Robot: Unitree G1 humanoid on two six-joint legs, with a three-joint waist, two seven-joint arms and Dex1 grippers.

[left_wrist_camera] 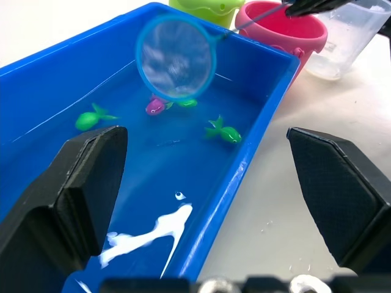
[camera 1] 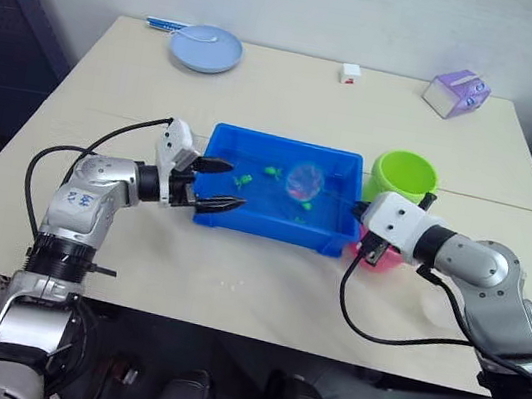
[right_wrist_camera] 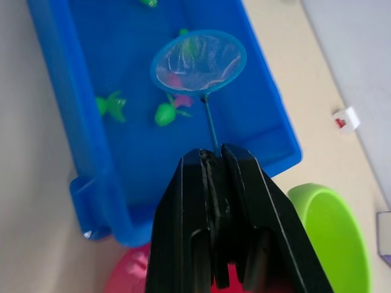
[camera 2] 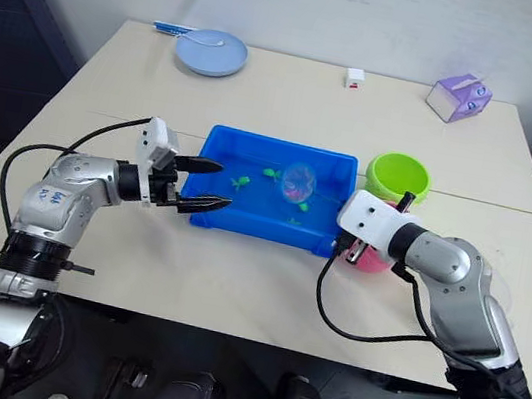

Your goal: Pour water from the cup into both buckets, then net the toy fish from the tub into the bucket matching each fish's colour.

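Note:
The blue tub [camera 1: 273, 231] sits mid-table with water in it. Green fish [left_wrist_camera: 91, 119] [left_wrist_camera: 223, 131] and one pink fish [left_wrist_camera: 155, 107] float there. My right gripper [right_wrist_camera: 212, 156] is shut on the net's thin blue stick. The net's light-blue hoop [camera 1: 304, 180] hangs tilted over the pink fish. The lime green bucket [camera 1: 403, 175] stands at the tub's right end. The pink bucket [left_wrist_camera: 281, 36] is beside it, mostly under my right arm. The clear cup [left_wrist_camera: 354, 36] stands just past the pink bucket. My left gripper [camera 1: 234, 186] is open, its fingers above the tub's near left corner.
At the table's far left lies a pale-blue plate [camera 1: 206, 48] with a spoon. A small white cube [camera 1: 350, 72] and a purple box [camera 1: 457, 93] sit along the far edge. Black cables trail from both wrists over the near table.

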